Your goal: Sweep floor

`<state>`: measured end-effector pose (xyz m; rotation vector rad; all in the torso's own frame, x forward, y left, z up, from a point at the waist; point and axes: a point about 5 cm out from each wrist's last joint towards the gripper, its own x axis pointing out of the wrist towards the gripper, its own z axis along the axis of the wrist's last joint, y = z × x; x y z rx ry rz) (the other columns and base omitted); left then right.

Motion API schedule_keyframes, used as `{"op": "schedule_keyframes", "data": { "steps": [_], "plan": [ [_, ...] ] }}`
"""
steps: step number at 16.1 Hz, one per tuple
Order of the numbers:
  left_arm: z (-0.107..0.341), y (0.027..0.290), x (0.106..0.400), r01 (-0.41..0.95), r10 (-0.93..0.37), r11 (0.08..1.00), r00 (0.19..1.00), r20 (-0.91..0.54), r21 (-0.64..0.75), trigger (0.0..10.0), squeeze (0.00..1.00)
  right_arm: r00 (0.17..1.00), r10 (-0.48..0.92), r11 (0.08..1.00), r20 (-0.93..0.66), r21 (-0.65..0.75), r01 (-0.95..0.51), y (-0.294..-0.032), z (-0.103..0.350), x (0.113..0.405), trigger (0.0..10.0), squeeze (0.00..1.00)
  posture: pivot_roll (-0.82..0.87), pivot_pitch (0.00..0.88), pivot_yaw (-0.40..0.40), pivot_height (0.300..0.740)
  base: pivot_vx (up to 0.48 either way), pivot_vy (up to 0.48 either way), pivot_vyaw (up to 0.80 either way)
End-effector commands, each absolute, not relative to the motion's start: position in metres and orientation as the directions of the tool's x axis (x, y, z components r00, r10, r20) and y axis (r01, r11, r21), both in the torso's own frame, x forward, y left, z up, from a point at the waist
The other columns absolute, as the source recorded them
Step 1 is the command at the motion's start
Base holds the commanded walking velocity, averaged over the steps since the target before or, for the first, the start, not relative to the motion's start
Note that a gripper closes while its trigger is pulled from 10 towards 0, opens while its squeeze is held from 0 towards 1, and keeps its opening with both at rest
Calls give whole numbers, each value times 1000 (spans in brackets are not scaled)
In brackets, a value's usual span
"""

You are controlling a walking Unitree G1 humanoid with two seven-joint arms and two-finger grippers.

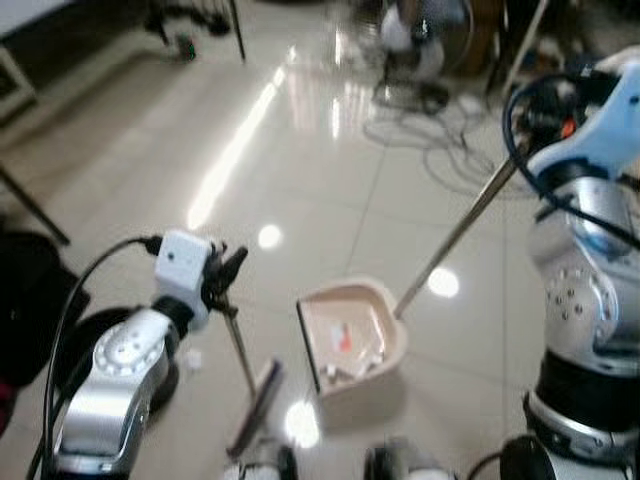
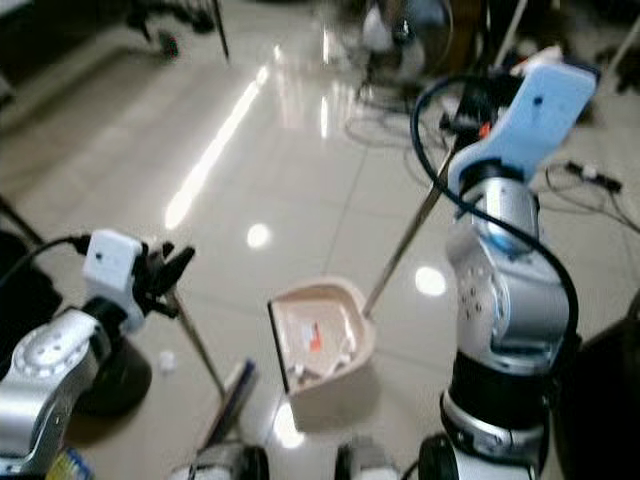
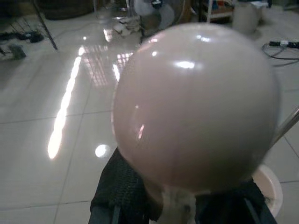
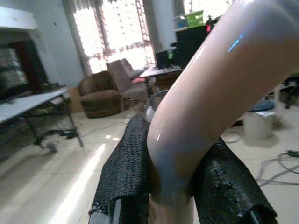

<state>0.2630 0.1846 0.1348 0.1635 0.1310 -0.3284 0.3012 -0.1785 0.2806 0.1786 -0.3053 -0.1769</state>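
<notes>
Left tool (image 1: 228, 268) clenched on broom handle (image 1: 238, 345); brush head (image 1: 255, 405) on floor (image 1: 300, 180) below it. Right tool (image 4: 170, 186) clenched on dustpan handle (image 1: 455, 235); dustpan (image 1: 352, 345) between tools, scraps inside. Step: carrying lifted dustpan to bin. Next: tip scraps from pan into bin

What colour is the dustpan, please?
Pale pinkish beige dustpan, clearest in the left eye view.
</notes>
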Motion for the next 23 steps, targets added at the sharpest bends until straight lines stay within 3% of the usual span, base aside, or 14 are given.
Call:
{"op": "schedule_keyframes", "data": {
  "steps": [1,8,13,19,23],
  "plan": [
    [136,189,262,313,-290,937,944,-155,153,10000,0,923,-203,961,328,249,123,-179,293,297,10000,0,-36,143,42,740,0,0,0],
    [130,196,261,287,-262,949,949,-177,133,10000,0,915,-246,926,320,357,124,-188,298,299,10000,0,-34,131,45,740,0,0,0],
    [117,196,252,269,-235,952,948,-217,144,10000,0,919,-173,944,354,327,51,-187,325,307,10000,0,-36,122,27,740,0,0,0],
    [112,196,244,263,-227,954,947,-227,147,10000,0,913,-113,930,392,366,-43,-178,351,317,10000,0,-33,114,4,740,0,0,800],
    [112,195,243,254,-217,953,952,-215,163,10000,0,909,-79,945,409,322,-63,-174,360,323,10000,0,-34,98,-16,740,0,0,800]
  ]
}}
